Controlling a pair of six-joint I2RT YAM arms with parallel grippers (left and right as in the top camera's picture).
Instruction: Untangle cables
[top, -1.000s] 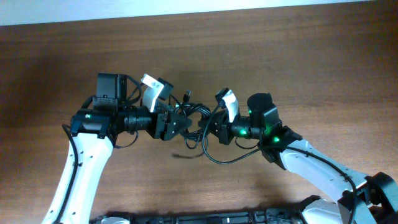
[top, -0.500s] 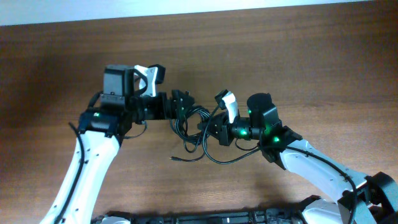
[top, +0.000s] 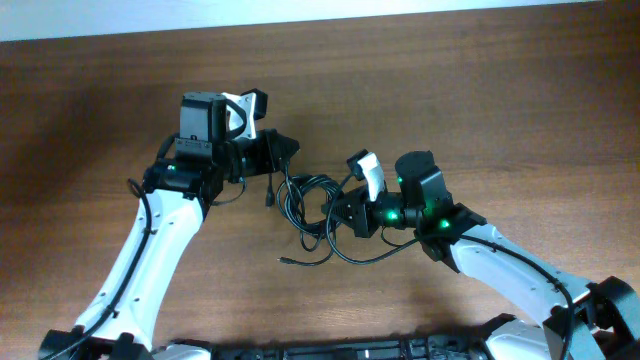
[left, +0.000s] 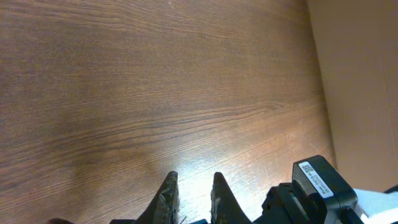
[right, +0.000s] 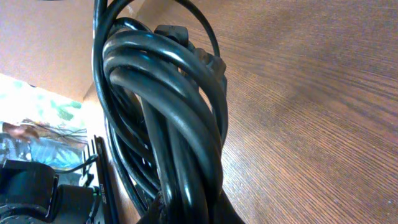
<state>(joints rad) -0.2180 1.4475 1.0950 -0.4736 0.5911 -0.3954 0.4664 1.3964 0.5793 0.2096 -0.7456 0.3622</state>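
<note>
Left fingers (left: 169, 198), pinching one of the cables (top: 305, 215), have pulled toward the desk's far edge; right fingers (top: 340, 213) clamp the rest, but the tangle is still gathered in a coil.

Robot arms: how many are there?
2. The left arm reaches in from lower left, the right arm from lower right; both meet at the cables.

PLACE: robotics lab bench | SHOWN BY: wood-grain table (top: 520, 90) — left arm (top: 140, 265), right arm (top: 505, 262) at it
</note>
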